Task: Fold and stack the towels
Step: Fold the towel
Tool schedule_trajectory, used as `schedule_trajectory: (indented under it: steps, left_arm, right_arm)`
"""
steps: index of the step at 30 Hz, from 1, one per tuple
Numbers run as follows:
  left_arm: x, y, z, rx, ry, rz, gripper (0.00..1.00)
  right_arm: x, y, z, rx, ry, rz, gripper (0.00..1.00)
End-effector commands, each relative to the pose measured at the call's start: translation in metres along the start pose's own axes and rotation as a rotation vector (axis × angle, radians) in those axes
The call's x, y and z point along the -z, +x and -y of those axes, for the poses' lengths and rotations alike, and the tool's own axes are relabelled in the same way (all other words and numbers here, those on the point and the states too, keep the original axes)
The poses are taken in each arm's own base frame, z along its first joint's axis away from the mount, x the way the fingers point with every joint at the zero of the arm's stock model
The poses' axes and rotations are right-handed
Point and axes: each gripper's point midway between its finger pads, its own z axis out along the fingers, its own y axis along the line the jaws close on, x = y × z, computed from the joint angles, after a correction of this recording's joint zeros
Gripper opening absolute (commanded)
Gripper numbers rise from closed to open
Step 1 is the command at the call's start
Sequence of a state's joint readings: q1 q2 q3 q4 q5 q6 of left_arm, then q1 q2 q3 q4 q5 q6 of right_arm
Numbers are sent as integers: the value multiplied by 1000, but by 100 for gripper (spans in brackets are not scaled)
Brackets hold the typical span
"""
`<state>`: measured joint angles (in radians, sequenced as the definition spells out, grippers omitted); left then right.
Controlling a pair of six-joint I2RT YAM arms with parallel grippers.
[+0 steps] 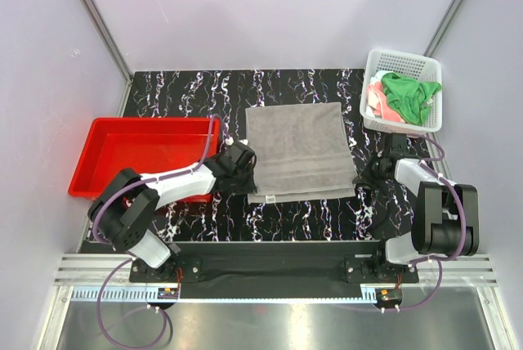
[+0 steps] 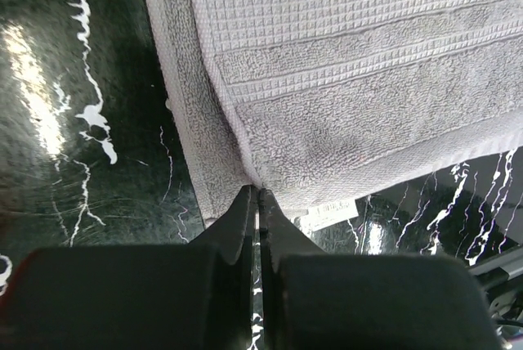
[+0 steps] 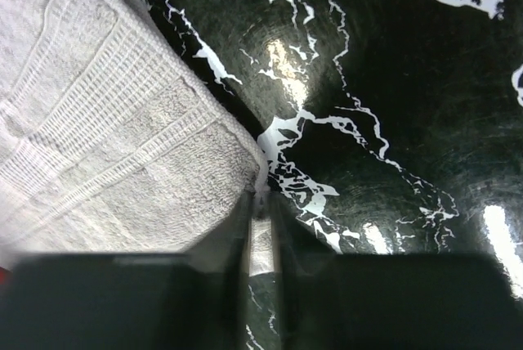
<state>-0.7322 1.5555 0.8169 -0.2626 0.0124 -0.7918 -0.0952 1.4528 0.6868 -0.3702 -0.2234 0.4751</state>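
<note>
From above, one grey towel [image 1: 298,150] lay folded double in the middle of the bench [image 1: 180,92]. It looked close to square, so I could not tell its long axis. Its edges ran nearly in line with the bench edges, turned only a little, and the woven band lay left to right along the near hem. The left pincer [image 1: 245,174] sat at the near left corner and the right pincer [image 1: 361,178] at the near right corner. One white basket [image 1: 404,57] stood at the far right, just beyond the grey towel's far right corner, holding one green towel [image 1: 409,92] and one pink towel [image 1: 377,95] bunched together. Any fourth towel could not be made out. One red tray [image 1: 139,154] stood at the left.

In the left wrist view, the left pincer [image 2: 259,196] was closed to a slit, its tips nipping the near left corner of the grey towel's upper layer — a ridge of cloth rose into them. A small label [image 2: 335,215] showed at the near hem.

In the right wrist view, the right pincer [image 3: 261,199] stood narrow, with the very corner of the grey towel [image 3: 106,145] caught between its fingers — the rest lay flat on the bench [image 3: 392,80].
</note>
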Motion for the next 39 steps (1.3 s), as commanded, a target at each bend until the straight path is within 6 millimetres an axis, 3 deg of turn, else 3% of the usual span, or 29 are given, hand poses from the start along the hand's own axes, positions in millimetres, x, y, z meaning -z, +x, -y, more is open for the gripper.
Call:
schedule_trajectory:
  steps: [1,3,7,13,16,17,19,20,21,29,34,37,38,39]
  left_arm:
    - [6,-22,10,-29,-11,60,0]
    - [11,-24,9,-37,-37,53,0]
    - [30,-49,17,-66,-81,93,0]
    - [57,-58,23,-80,-110,83,0]
    - [66,-47,22,-38,-60,90,0]
    - [65,-45,24,-29,-24,104,0]
    - [53,-21,9,-7,-33,46,0]
    - [49,-18,8,-2,-24,48,0]
    - [42,-2,-1,0,-31,12,0]
    - [22,23,-4,-2,4,-39,0]
    - [25,22,-6,-10,-3,-31,0]
    - [40,4,7,-33,5,-4,0]
    - [54,-13,17,-40,-1,34,0]
    - [61,-19,21,-44,0,47,0]
  right_arm:
    - [6,-11,-11,5,-48,49,5]
    - [10,-16,-15,18,-57,56,0]
    - [26,-25,-26,27,-73,75,0]
    - [61,-44,-48,47,-114,127,0]
    - [63,-28,-49,6,-155,105,0]
    - [53,-9,-39,-20,-154,71,0]
    - [39,14,-30,-74,-169,29,0]
    - [35,18,-26,-81,-161,20,0]
    - [31,23,-23,-91,-154,8,0]
    - [22,29,-11,-103,-115,8,0]
    - [25,28,-15,-93,-134,11,0]
    - [45,16,-28,-43,-147,34,0]
    - [61,-2,-42,-11,-170,81,0]
    - [71,-9,-46,1,-170,96,0]
